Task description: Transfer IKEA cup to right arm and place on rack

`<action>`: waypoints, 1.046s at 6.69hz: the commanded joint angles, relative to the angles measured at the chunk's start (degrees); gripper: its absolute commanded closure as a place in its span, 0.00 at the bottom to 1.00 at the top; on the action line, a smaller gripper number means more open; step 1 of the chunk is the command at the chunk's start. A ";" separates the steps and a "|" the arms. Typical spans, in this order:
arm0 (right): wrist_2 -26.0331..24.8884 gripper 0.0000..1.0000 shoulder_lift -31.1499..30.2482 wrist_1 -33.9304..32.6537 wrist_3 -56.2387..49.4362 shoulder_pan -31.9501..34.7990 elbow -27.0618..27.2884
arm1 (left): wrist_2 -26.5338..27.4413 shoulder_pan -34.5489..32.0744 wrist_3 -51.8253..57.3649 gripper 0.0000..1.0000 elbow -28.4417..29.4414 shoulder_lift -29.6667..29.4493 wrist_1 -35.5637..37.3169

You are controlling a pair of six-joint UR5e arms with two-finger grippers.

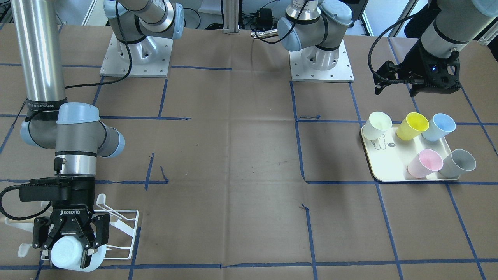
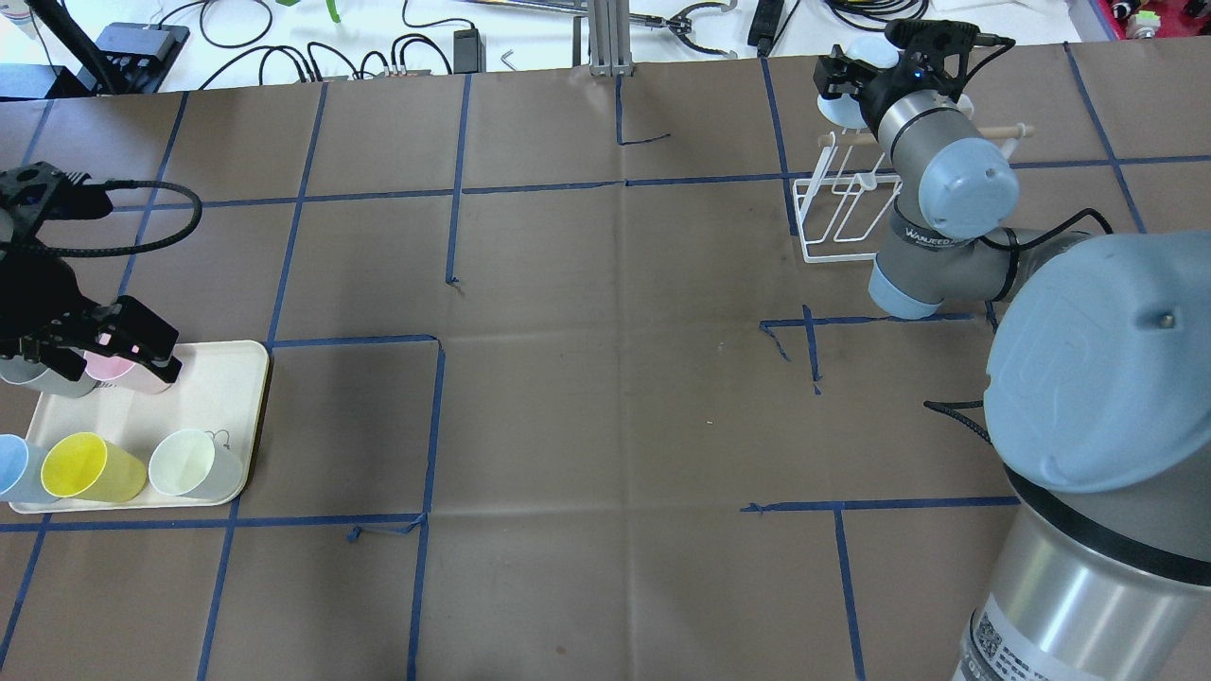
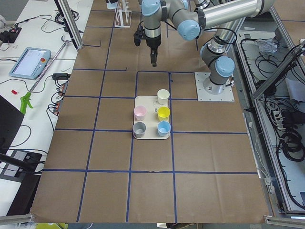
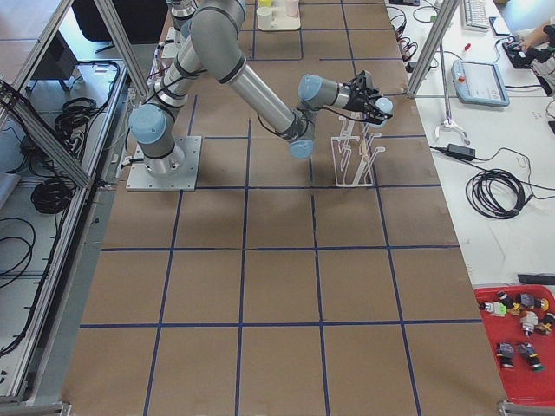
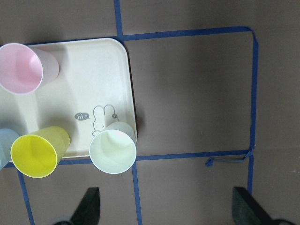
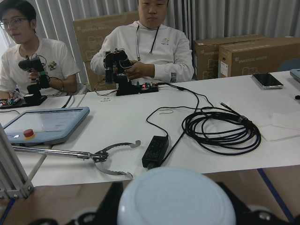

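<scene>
six cups (image 1: 379,125), one tray (image 1: 389,165), one rack (image 1: 125,229), two arms (image 1: 76,134)

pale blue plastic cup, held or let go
Being let go: the black two-finger right gripper is opening around the pale blue plastic cup at the white wire rack.

The right arm (image 1: 39,50) reaches far out, wrist level, its gripper (image 1: 68,249) opening around a pale blue cup (image 6: 176,197). The left arm (image 1: 447,27) points its gripper (image 5: 168,207) straight down, fingers (image 5: 89,208) spread wide.
</scene>
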 commanded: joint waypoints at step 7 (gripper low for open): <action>-2.54 0.00 -9.03 5.23 0.75 1.49 0.60 | -0.37 6.20 3.63 0.04 -24.80 -6.14 33.03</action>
